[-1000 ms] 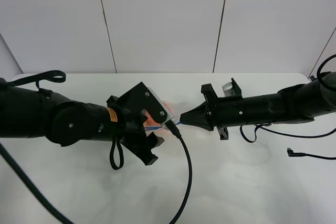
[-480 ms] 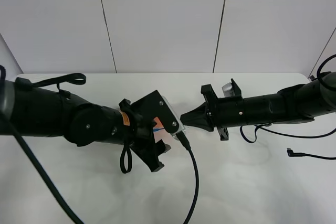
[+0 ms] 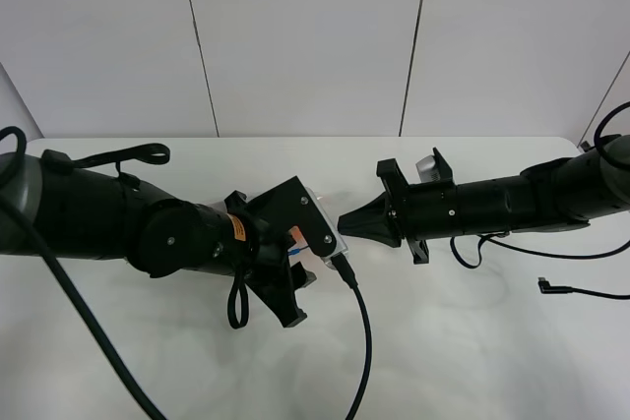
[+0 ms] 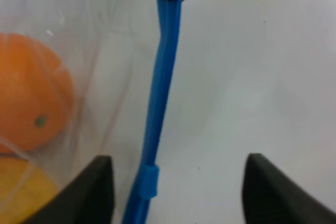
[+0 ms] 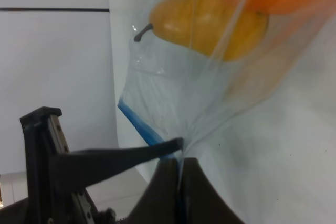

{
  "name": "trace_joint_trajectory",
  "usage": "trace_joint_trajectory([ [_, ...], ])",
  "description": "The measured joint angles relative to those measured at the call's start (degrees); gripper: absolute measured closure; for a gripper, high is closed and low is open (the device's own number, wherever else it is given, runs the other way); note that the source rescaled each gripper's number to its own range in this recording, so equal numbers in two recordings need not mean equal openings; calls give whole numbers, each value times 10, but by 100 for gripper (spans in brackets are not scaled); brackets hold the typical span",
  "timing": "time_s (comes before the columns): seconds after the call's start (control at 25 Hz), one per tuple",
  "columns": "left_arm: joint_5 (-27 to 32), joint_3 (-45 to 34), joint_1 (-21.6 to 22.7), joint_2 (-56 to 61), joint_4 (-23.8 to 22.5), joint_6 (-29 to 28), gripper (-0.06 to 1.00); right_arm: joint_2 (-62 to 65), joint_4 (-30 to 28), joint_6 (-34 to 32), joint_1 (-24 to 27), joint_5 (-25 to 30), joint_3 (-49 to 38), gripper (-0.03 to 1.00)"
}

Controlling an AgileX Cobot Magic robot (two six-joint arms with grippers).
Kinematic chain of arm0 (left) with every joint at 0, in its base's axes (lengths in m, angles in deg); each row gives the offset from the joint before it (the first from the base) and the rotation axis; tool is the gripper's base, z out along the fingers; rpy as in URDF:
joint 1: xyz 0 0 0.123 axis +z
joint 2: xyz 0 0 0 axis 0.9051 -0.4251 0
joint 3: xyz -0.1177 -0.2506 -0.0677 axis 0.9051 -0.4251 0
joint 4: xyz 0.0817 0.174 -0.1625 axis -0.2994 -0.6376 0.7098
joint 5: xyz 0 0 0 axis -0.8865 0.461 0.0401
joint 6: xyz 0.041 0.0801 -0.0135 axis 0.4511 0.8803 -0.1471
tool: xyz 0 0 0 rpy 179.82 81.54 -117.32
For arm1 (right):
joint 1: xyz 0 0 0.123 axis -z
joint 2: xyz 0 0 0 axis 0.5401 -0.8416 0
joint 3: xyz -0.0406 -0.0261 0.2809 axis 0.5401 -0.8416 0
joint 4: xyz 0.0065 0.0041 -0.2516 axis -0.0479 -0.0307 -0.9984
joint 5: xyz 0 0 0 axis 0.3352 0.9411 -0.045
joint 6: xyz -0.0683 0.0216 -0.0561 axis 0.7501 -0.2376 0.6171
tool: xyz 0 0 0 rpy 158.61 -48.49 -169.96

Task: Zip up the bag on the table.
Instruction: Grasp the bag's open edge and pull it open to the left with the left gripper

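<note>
Fingertips point(image 4: 97, 192) of the left gripper point(image 4: 178, 192) stand apart nearest the left wrist camera, straddling the blue seal strip point(image 4: 163, 77) without gripping it. Beyond them I see the right gripper point(image 5: 178, 169) pinched tight on that strip at a corner of the bag point(image 4: 100, 51). Only the wrist views give me this, along with the orange point(image 4: 31, 93) and the yellow fruit point(image 5: 210, 24) inside. From the high camera the left wrist covers most of the bag, which sits near the middle of the table point(image 3: 472, 341). Both arms reach low and nearly level toward each other, tips almost meeting.
</note>
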Motion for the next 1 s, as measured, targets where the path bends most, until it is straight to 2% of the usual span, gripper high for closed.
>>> trace_joint_trajectory([
  [0.08,-4,0,0,0,0,0,35,0,0,0,0,0,0,97],
  [0.6,-33,0,0,0,0,1,46,0,-7,0,0,0,0,97],
  [1.0,-34,0,0,0,0,2,85,0,-8,0,0,0,0,97],
])
